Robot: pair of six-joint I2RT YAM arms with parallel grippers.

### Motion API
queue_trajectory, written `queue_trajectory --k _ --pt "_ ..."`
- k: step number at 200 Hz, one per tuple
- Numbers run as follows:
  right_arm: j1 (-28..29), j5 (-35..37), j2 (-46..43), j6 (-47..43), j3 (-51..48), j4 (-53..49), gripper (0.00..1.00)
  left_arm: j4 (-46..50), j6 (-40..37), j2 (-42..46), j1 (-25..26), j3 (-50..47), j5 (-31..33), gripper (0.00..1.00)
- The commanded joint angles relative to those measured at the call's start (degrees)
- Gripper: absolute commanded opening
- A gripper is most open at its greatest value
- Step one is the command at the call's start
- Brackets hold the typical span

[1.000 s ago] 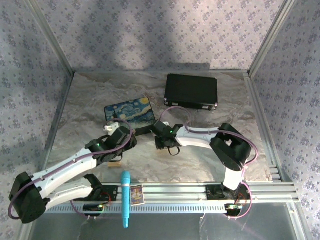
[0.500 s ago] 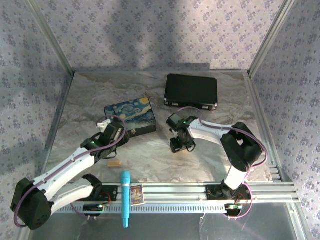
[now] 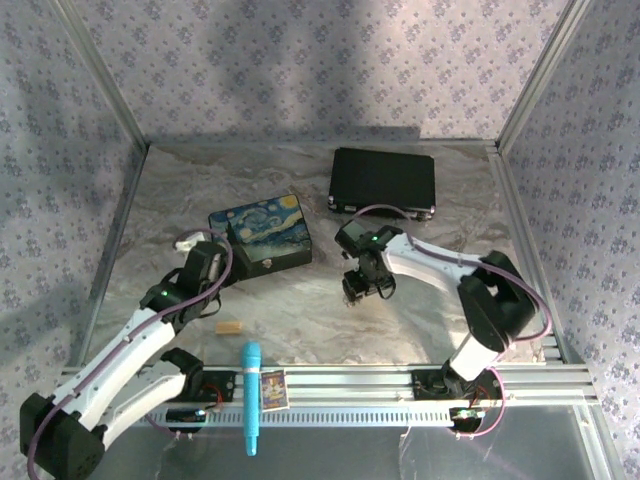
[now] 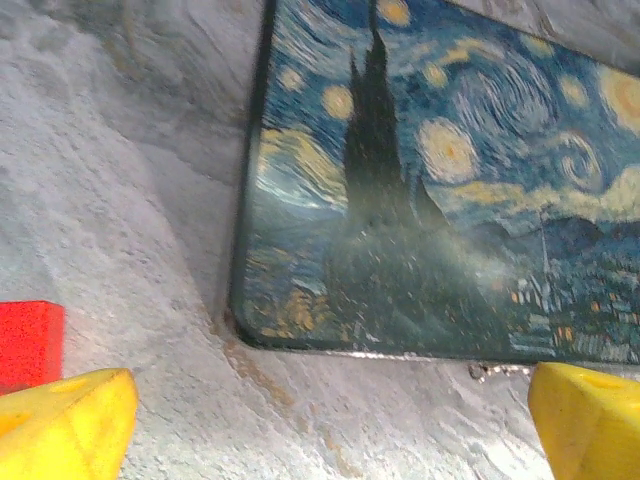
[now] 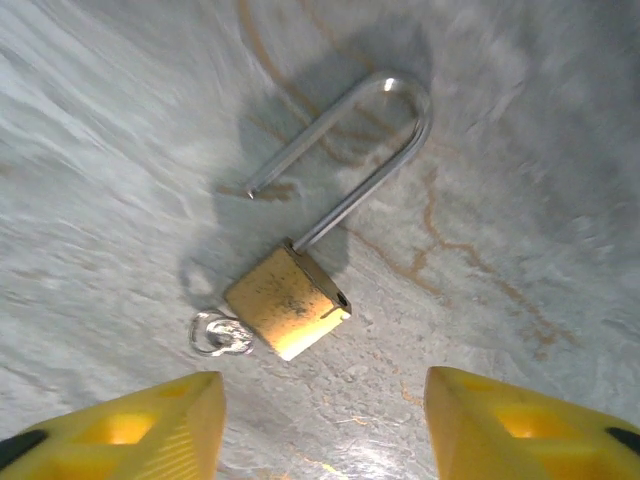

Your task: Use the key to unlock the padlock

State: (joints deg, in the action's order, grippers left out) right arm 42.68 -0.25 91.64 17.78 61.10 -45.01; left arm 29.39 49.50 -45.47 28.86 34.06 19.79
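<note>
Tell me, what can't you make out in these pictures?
Right wrist view: the silver piece at the padlock is small and blurred; key or ring, unclear.
Top view: the right claw largely hides the padlock.
Left wrist view: the red block is cut by the left edge; the starry-night box runs off the right edge.

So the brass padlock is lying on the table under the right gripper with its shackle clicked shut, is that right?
Not quite. The shackle is open: one end sits free of the brass padlock body, as the right wrist view shows. The rest holds: it lies on the table under the right gripper.
</note>
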Motion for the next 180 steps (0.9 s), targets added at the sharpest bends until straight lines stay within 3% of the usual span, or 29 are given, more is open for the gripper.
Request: queue_trajectory --k 1,6,9,44,64,80,108,127,145,169,180 --pt "-0.13 4.28 -8.17 -0.72 -0.49 4.82 0.73 1.63 -1.7 0.98 -3.22 1.34 6.24 1.0" --pt "-0.46 5.18 -9.55 -1.05 -0.75 6.26 0.94 0.81 -3.56 0.91 -3.88 1.64 7.44 1.0" --pt "-0.75 5.84 -10.21 -1.45 -0.87 6.98 0.98 0.25 -4.87 0.82 -4.16 1.89 8.28 1.0" --pt "-7.9 12.57 -15.11 -5.86 -4.16 18.05 0.99 -11.41 -23.34 -1.21 -5.36 0.16 19.97 1.0" --pt "-13.51 16.41 -17.96 -7.89 -9.23 28.33 0.99 -13.5 -26.05 -2.21 -9.34 -0.44 25.02 1.0" --pt "-18.12 16.06 -20.39 -11.87 -13.05 34.81 0.99 -18.33 -28.78 -2.39 -13.58 -2.72 23.64 1.0" --pt "-25.46 16.32 -23.25 -17.37 -19.87 44.24 0.99 -30.96 -34.5 -2.35 -19.57 -8.75 15.46 1.0" --pt "-32.38 12.61 -22.55 -17.09 -24.12 49.8 0.99 -39.87 -35.49 -6.12 -23.79 -11.92 9.48 1.0" --pt "-37.15 9.98 -20.82 -16.98 -28.86 57.98 0.98 -46.44 -36.45 -11.23 -24.64 -12.93 7.48 1.0" --pt "-39.25 8.15 -18.38 -17.53 -33.1 66.48 0.98 -53.74 -39.63 -20.28 -25.68 -12.37 6.61 1.0" --pt "-39.56 8.06 -16.73 -17.24 -35.64 72.95 0.98 -57.66 -39.97 -23.5 -27.46 -12.95 2.79 1.0"
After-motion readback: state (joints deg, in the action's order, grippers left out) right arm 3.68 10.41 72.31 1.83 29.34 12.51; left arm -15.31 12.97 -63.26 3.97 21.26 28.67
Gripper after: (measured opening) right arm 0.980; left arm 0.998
